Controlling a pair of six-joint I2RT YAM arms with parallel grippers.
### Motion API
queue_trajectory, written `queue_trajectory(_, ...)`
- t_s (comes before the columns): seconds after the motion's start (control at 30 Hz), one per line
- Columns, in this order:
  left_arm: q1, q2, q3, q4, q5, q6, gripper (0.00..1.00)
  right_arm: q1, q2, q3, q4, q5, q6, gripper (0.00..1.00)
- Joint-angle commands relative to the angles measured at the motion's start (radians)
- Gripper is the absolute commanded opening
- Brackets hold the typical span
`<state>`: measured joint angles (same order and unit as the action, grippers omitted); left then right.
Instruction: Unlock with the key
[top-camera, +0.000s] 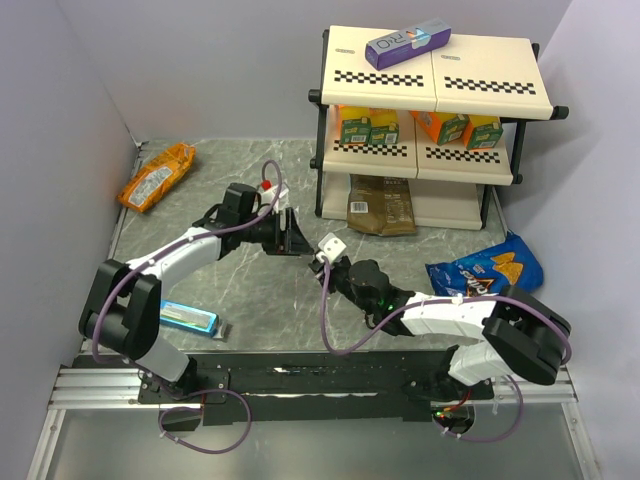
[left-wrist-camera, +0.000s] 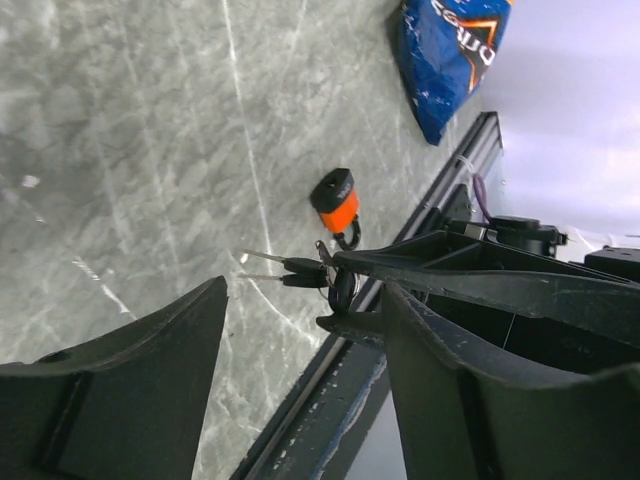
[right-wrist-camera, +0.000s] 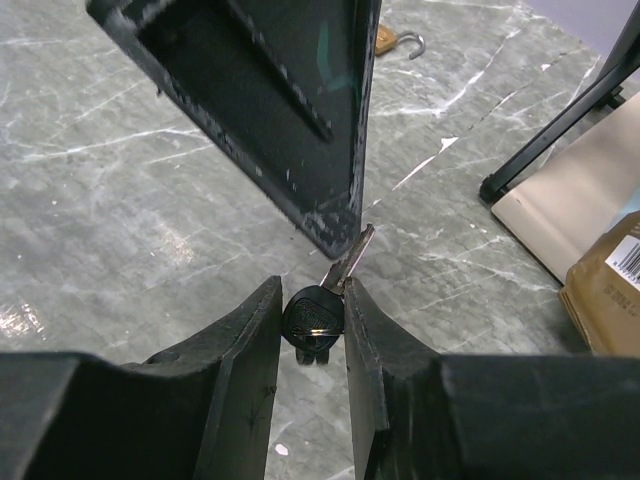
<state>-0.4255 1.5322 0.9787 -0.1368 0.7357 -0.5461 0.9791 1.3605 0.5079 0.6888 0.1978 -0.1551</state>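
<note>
My right gripper (right-wrist-camera: 312, 300) is clamped on the key (right-wrist-camera: 314, 318) by its black head, with the blade pointing to 1 o'clock. The left wrist view shows my left gripper (left-wrist-camera: 303, 310) with its jaws apart, and the orange padlock (left-wrist-camera: 337, 203) lying at 12 o'clock from the bunch. In the right wrist view the blade tip sits right at the left gripper's finger (right-wrist-camera: 300, 150), which half hides the brass padlock (right-wrist-camera: 388, 40) at 12 o'clock. The table (right-wrist-camera: 110, 230) lies open toward 9 o'clock, while a shelf leg (right-wrist-camera: 555, 125) crowds 2 o'clock. From above, the key is too small to make out.
</note>
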Motion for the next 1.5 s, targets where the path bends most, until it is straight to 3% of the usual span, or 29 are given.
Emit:
queue_trajectory(0.0,-0.018,0.020,0.015,0.062,0.065,-0.035,0.66,0.006,-0.050,-0.005,0.054,0.005,-0.008,0.16)
queue_trajectory(0.33,-0.039,0.051,0.000,0.109,0.120,-0.077,0.55,0.004,-0.054,-0.005,0.055,-0.011,-0.006,0.16)
queue_trajectory(0.53,-0.044,0.059,-0.003,0.123,0.139,-0.089,0.45,0.004,-0.040,0.001,0.054,-0.011,-0.009,0.16)
queue_trajectory(0.6,-0.045,0.060,-0.003,0.124,0.140,-0.091,0.38,0.006,-0.037,0.003,0.052,-0.011,-0.009,0.16)
queue_trajectory(0.8,-0.052,0.063,-0.006,0.129,0.160,-0.100,0.31,0.004,-0.031,0.009,0.049,-0.015,-0.009,0.16)
queue_trajectory(1.17,-0.056,0.069,-0.009,0.155,0.175,-0.106,0.01,0.004,-0.018,0.009,0.049,-0.008,-0.006,0.16)
queue_trajectory(1.37,-0.056,0.060,-0.015,0.175,0.180,-0.115,0.01,0.006,-0.012,0.011,0.048,-0.012,0.003,0.17)
queue_trajectory(1.47,-0.055,0.039,-0.005,0.140,0.127,-0.082,0.01,0.006,-0.012,0.003,0.051,-0.018,0.020,0.23)
